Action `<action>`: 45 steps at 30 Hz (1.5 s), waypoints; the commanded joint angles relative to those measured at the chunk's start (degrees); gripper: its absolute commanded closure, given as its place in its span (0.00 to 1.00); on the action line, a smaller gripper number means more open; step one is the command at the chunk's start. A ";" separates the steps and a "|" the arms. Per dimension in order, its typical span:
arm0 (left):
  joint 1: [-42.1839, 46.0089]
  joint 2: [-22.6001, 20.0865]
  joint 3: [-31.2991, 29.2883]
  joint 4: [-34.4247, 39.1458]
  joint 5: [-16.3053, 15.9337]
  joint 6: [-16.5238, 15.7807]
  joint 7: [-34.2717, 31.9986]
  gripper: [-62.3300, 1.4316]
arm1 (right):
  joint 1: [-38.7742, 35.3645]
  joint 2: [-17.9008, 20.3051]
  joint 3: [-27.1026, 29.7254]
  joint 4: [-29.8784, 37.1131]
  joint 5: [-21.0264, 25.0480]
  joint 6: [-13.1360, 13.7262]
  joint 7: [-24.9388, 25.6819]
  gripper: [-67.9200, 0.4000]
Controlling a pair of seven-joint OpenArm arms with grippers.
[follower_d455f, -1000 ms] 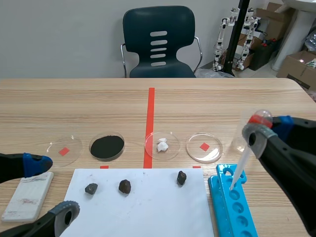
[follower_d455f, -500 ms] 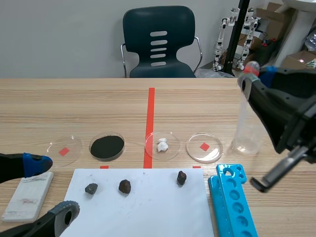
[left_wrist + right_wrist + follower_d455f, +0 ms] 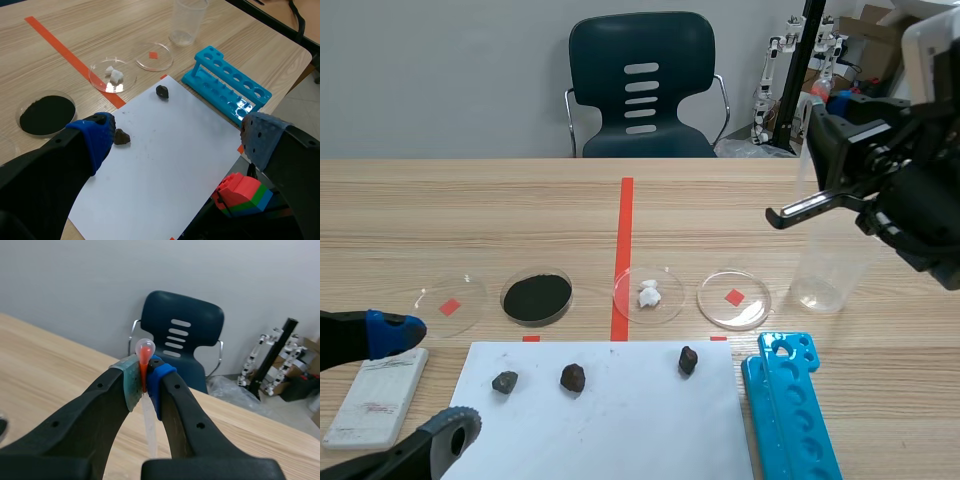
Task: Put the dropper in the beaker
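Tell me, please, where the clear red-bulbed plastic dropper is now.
In the right wrist view the dropper is clamped in the right gripper. In the scene view that gripper is held high over the clear plastic beaker at the table's right.

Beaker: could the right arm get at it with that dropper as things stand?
Probably yes. The right gripper, shut on the dropper, hangs high above the beaker, and nothing else covers its open top.
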 commanded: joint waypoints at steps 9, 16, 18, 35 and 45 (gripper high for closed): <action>-0.17 0.31 -0.15 0.74 -0.57 -0.15 -0.83 0.15 | 7.23 0.00 -2.54 -8.26 2.40 -9.38 0.85 0.98; -0.17 0.31 -0.15 0.74 -0.57 -0.15 -0.83 0.15 | 7.58 -0.02 -2.51 -10.45 3.67 -13.29 0.83 0.98; -0.17 0.31 -0.15 0.74 -0.57 -0.15 -0.83 0.15 | 7.58 -0.02 -2.51 -10.82 3.67 -14.78 0.81 0.98; -0.17 0.31 -0.15 0.74 -0.57 -0.15 -0.83 0.15 | 7.56 -0.02 -2.54 -12.02 3.67 -20.65 -3.21 0.98; -0.17 0.31 -0.15 0.74 -0.57 -0.15 -0.83 0.15 | 7.78 0.02 -3.32 -16.39 3.63 -17.97 -2.21 0.98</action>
